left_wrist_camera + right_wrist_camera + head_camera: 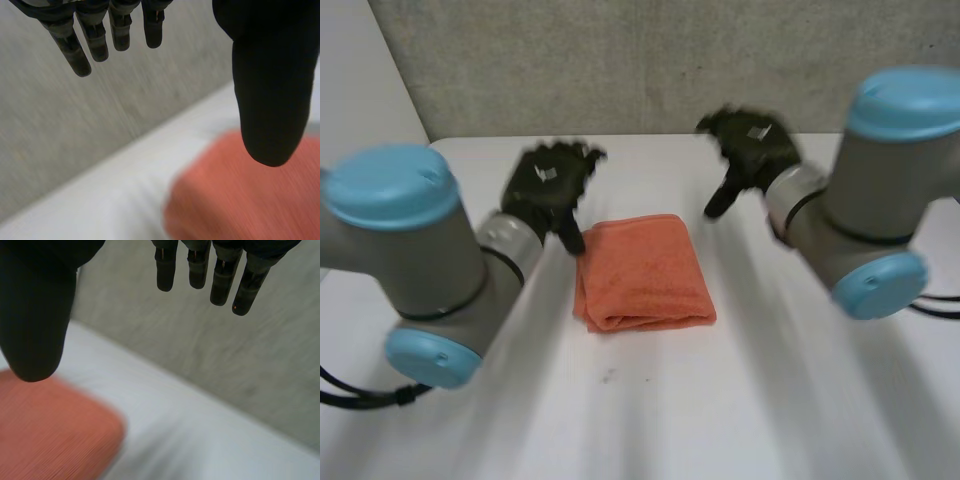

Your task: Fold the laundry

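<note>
An orange cloth [643, 272] lies folded into a small rectangle at the middle of the white table [650, 400]. My left hand [550, 188] hovers above the table beside the cloth's far left corner, open, with nothing in it. On the other side, my right hand [748, 150] is raised beyond the cloth's far right corner, open and empty too. In the left wrist view the fingers [95, 37] are straight and the thumb [270, 95] hangs over the orange cloth [250, 200]. The right wrist view has straight fingers [220, 275] and the thumb [37, 320] above the cloth [50, 430].
A grey wall [620, 60] stands behind the table's far edge. Both grey arms with light-blue caps [390, 185] [905, 100] reach in from the sides over the table.
</note>
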You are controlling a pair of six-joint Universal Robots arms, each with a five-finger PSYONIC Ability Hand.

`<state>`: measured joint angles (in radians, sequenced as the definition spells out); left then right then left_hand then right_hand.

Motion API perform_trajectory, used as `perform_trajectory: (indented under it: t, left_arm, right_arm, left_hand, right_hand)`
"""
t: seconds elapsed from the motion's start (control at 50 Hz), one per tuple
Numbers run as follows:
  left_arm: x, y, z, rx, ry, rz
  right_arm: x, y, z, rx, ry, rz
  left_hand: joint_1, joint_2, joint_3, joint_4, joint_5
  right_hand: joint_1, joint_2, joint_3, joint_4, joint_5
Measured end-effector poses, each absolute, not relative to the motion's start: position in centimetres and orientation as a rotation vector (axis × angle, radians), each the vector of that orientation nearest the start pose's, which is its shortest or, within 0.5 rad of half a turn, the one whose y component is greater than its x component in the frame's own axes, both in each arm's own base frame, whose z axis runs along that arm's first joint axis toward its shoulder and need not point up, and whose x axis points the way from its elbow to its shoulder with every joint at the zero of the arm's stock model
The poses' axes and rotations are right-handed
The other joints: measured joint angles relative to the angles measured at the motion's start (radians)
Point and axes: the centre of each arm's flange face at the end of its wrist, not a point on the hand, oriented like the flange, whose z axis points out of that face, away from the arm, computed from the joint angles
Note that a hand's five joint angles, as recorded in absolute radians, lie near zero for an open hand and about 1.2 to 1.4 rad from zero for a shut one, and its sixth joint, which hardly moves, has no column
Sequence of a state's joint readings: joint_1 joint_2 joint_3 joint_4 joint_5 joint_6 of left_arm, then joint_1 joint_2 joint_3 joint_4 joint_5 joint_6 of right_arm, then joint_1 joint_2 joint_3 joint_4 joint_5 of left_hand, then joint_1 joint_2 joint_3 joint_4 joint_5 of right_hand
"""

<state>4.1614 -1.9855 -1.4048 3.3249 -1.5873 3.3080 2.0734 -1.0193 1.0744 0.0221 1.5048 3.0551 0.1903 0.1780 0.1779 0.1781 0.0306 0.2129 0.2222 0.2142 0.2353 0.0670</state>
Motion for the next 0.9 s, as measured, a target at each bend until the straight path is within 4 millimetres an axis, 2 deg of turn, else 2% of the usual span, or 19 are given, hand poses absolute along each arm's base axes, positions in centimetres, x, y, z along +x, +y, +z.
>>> perform_trajectory:
  t: [0.04,0.06,0.1,0.12,0.14,0.2,0.26,0.36,0.44,0.9]
  left_arm:
    - [-31.3,-26.4,25.1,0.83,2.295,-2.369]
    - [-30.9,-26.2,27.1,0.793,2.25,-2.434]
    - [-30.1,-26.0,29.3,0.742,2.201,-2.502]
    - [-30.1,-26.0,29.3,0.742,2.201,-2.502]
    - [-29.3,-25.9,30.9,0.699,2.171,-2.542]
    - [-27.5,-25.8,33.1,0.616,2.148,-2.571]
    - [-25.7,-25.9,34.4,0.536,2.163,-2.556]
    - [-23.3,-26.1,35.2,0.436,2.235,-2.496]
    - [-22.6,-26.2,35.5,0.423,2.275,-2.481]
    - [-22.8,-26.2,34.8,0.466,2.316,-2.469]
  right_arm:
    - [31.6,-30.6,27.6,-0.625,1.958,-1.95]
    - [30.8,-30.5,29.2,-0.588,1.938,-2.009]
    - [29.3,-30.1,31.8,-0.524,1.905,-2.108]
    - [29.3,-30.1,31.8,-0.524,1.905,-2.108]
    - [28.2,-29.8,33.4,-0.488,1.887,-2.171]
    - [26.3,-29.3,35.3,-0.443,1.872,-2.259]
    - [24.8,-29.0,36.1,-0.422,1.882,-2.307]
    - [23.2,-28.8,35.7,-0.425,1.93,-2.312]
    - [23.1,-28.7,34.9,-0.457,1.95,-2.275]
    - [23.7,-27.6,33.9,-0.524,1.941,-2.216]
  left_hand:
    - [0.0,0.0,0.0,0.0,0.0]
    - [0.0,0.0,0.0,0.0,0.0]
    - [0.0,0.0,0.0,0.0,0.0]
    - [0.0,0.0,0.0,0.0,0.0]
    - [0.0,0.002,0.002,0.001,0.0]
    - [0.0,0.006,0.003,0.003,0.0]
    - [0.0,0.007,0.007,0.005,0.0]
    - [0.0,0.007,0.006,0.005,0.0]
    - [0.0,0.005,0.005,0.005,0.0]
    - [-0.01,-0.012,-0.009,-0.009,0.0]
  right_hand:
    - [0.0,0.0,0.0,0.0,0.0]
    - [0.0,0.0,0.0,0.0,0.0]
    - [0.0,0.0,0.0,0.0,0.0]
    - [0.0,0.0,0.0,0.0,0.0]
    - [0.0,0.0,0.0,0.0,0.0]
    - [0.0,0.0,0.0,0.0,0.0]
    - [0.0,0.0,0.0,0.0,0.0]
    - [0.0,0.0,0.0,0.0,0.0]
    - [0.0,0.0,0.0,0.0,0.0]
    - [0.0,0.0,0.0,0.0,0.0]
